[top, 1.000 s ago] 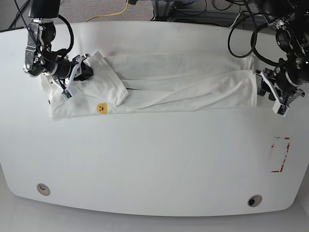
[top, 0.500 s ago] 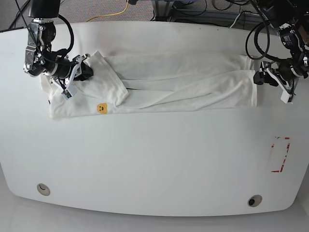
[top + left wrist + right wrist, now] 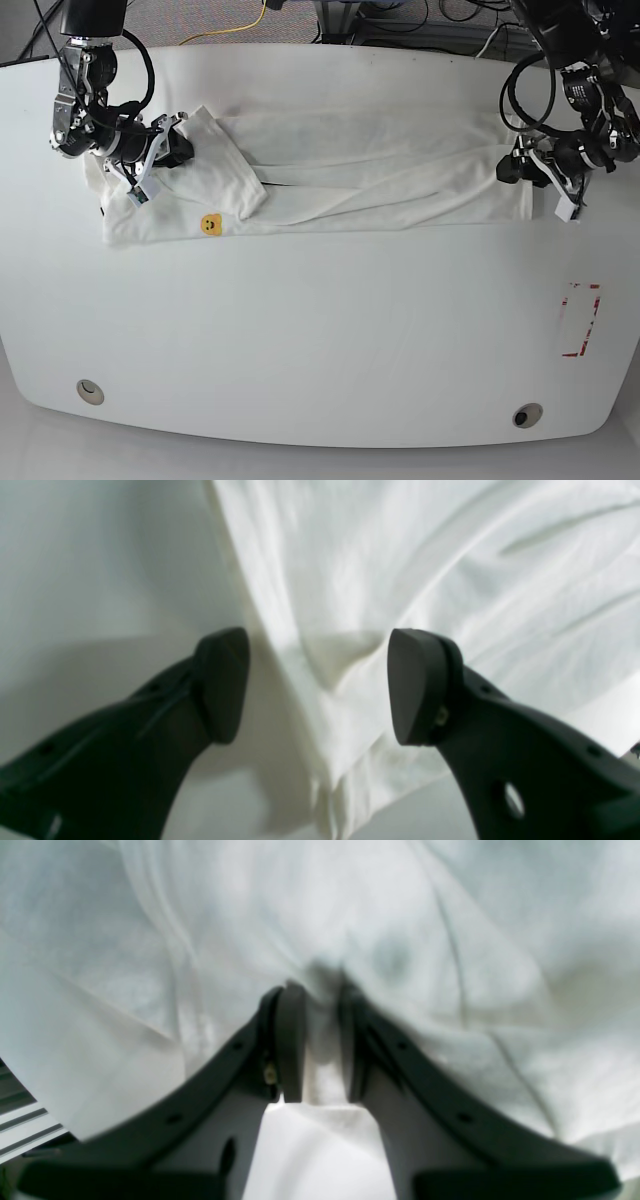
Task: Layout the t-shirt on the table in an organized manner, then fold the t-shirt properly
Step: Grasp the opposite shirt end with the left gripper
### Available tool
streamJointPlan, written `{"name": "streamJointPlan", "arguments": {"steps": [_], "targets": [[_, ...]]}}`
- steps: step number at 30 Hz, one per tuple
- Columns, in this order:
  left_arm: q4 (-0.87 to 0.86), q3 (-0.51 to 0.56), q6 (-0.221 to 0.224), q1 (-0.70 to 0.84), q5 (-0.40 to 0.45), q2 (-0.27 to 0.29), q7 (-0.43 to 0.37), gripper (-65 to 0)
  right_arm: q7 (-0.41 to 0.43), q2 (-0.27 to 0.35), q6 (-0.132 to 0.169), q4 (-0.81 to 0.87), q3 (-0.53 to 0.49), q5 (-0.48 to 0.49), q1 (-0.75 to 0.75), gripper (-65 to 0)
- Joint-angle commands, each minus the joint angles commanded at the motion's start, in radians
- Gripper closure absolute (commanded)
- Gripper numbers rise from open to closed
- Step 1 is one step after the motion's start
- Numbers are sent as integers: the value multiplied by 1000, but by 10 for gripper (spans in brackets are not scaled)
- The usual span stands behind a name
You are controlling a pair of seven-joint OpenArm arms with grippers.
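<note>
Now, left gripper [image 3: 315,685]: jaws wide apart, nothing between the pads but air; in its wrist view the hem edge of the t-shirt [image 3: 410,580] runs up the middle of the frame, straight between the two fingers.
Left gripper in base view [image 3: 537,172]: at the right edge of the frame, poised at the shirt's right-hand end.
Right gripper [image 3: 316,1040]: jaws drawn close together, clamped on a pinch of white cloth that bunches between the pads.
Right gripper in base view [image 3: 150,150]: upper left of the frame, on the shirt's left-hand end near the sleeve.
T-shirt in base view [image 3: 350,170]: lying on the table [image 3: 320,330] in the upper half of the frame, long axis running left to right, folded into a narrow band; a small yellow print patch [image 3: 210,224] shows at its lower left.
Deciding relation: the cloth edge lies directly ahead of the left gripper, so judging by this it needs only to advance and shut.
Nearer arm: the left, for the free right-hand end; the other end is already held.
</note>
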Motion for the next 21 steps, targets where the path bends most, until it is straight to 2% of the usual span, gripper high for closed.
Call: {"name": "streamJointPlan", "arguments": {"steps": [5, 7, 8, 12, 15, 21], "targets": [[5, 48, 0, 6, 0, 0, -3, -407, 0, 0, 0, 0, 2, 0, 2, -130], [5, 63, 0, 6, 2, 0, -3, -388, 0, 0, 0, 0, 2, 0, 2, -130], [6, 71, 0, 6, 2, 0, -3, -356, 0, 0, 0, 0, 2, 0, 3, -130], [18, 98, 0, 8, 2, 0, -3, -158, 0, 0, 0, 0, 2, 0, 3, -130], [63, 123, 0, 11, 2, 0, -5, -47, 2, 0, 0, 0, 3, 2, 3, -130], [236, 143, 0, 57, 2, -5, -5, -44, 2, 0, 0, 0, 3, 2, 3, -130]]}}
